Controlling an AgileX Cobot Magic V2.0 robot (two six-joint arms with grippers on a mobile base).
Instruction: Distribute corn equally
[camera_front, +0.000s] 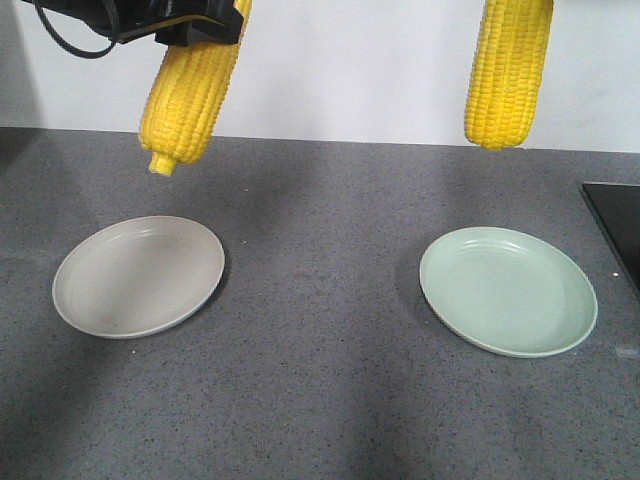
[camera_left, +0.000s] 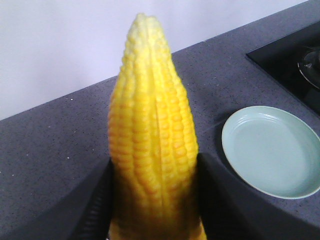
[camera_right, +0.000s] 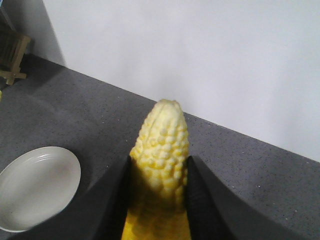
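I read left pincer (camera_left: 154, 200) clamped on the left bright-yellow corn cob (camera_front: 190, 95), in the air over the round grey plate (camera_front: 138, 331) | right pincer (camera_right: 159, 200) clamped on the right bright-yellow corn cob (camera_front: 508, 70), over the round pale-green plate (camera_front: 508, 351) | both plates lie well apart on the speckled dark-grey table (camera_front: 320, 300)

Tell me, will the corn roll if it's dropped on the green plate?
Probably a little: the corn is round and tapered, though the green plate has a raised rim that might stop it. It looks stiff, sticking straight out of the left gripper without bending.
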